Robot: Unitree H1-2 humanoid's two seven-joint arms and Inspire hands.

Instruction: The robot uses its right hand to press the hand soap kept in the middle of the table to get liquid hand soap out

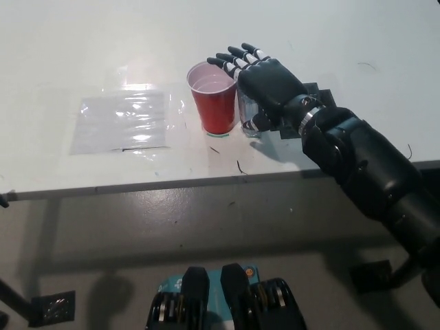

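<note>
The right hand (265, 79), fingers spread and empty, is held over the clear soap bottle (249, 113) just beside the red cup (215, 97). Light, tippable bottle is judged; its hidden pump top should be pressed straight down.

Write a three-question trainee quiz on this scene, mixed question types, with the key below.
1. True or false: the black right hand is spread flat above the clear soap bottle, its fingers reaching over the rim of the red cup.
2. Multiple choice: what lies on the white table to the picture-left of the cup? A) a clear plastic sheet B) a sponge C) a folded towel
3. Fill in: the cup stands ______ on the table, close beside the bottle.

Key: 1 true. 2 A. 3 upright. Most of the bottle is hidden under the hand. Only a dark fingertip of the left hand is in view.
</note>
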